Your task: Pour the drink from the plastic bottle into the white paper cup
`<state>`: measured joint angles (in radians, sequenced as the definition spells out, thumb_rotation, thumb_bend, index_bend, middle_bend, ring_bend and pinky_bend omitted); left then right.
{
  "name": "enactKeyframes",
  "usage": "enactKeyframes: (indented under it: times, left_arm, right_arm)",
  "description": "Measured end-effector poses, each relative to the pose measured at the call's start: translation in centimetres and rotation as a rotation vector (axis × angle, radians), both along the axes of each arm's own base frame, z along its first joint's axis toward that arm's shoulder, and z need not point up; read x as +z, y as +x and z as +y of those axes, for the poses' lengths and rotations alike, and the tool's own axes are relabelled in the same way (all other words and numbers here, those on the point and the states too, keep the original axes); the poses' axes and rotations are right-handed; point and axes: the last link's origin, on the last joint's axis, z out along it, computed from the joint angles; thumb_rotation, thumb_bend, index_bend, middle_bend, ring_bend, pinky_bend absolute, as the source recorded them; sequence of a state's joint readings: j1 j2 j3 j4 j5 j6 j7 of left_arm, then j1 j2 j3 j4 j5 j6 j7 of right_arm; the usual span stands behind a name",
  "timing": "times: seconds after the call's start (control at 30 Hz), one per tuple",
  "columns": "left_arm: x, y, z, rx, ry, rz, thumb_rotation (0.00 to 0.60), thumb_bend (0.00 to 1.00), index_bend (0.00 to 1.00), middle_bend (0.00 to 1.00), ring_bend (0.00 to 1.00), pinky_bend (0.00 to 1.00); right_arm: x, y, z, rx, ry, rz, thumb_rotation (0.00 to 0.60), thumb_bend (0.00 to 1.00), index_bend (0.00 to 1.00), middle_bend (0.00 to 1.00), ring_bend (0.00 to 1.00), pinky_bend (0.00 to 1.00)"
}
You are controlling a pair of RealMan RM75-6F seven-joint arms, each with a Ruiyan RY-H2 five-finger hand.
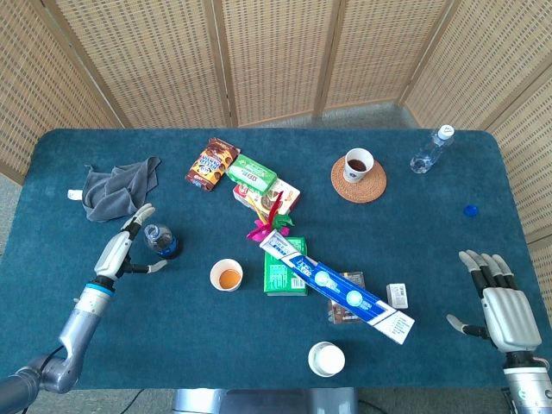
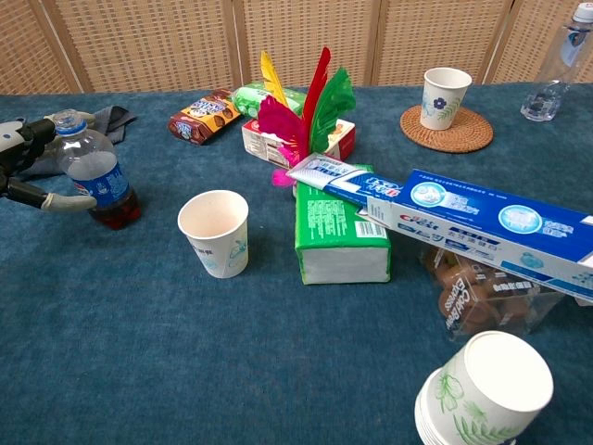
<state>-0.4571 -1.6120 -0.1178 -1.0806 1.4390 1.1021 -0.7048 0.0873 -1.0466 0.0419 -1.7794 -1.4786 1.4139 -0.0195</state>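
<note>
The plastic bottle (image 1: 160,241) stands upright and uncapped at the left of the table, with dark drink in its bottom part. My left hand (image 1: 121,250) is right beside it, fingers spread around its left side. In the chest view the thumb reaches the bottle (image 2: 97,176) low on its label while the other fingers of the left hand (image 2: 20,139) lie behind its shoulder, without a closed grip. The white paper cup (image 1: 227,275) stands upright to the bottle's right, also in the chest view (image 2: 215,232). My right hand (image 1: 504,306) is held open above the table's near right corner.
A grey cloth (image 1: 116,188) lies behind the bottle. Snack packs (image 1: 246,172), a green box (image 1: 285,267) and a long toothpaste box (image 1: 345,289) fill the middle. A stack of cups (image 1: 326,359) stands near the front; a cup on a coaster (image 1: 359,164) and a clear bottle (image 1: 429,149) stand far right.
</note>
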Motion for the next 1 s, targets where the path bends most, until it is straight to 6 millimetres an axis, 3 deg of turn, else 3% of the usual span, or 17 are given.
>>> enactKeyframes:
  times: [0.83, 0.9, 1.0]
  left_arm:
    - [-1.9, 1.4, 0.8, -0.010, -0.012, -0.030, 0.600, 0.23, 0.00, 0.00, 0.00, 0.00]
    - [-2.0, 1.3, 0.9, -0.005, -0.005, -0.026, 0.600, 0.24, 0.00, 0.00, 0.00, 0.04]
    - [-2.2, 1.3, 0.9, 0.009, 0.009, -0.022, 0.600, 0.27, 0.02, 0.10, 0.07, 0.21]
  right_arm:
    - [0.1, -0.1, 0.0, -0.005, 0.001, -0.012, 0.598, 0.00, 0.00, 0.00, 0.00, 0.00]
    - [0.1, -0.1, 0.0, -0.005, 0.001, -0.012, 0.598, 0.00, 0.00, 0.00, 0.00, 0.00]
    - [0.1, -0.1, 0.0, -0.005, 0.002, -0.013, 0.598, 0.00, 0.00, 0.00, 0.00, 0.00]
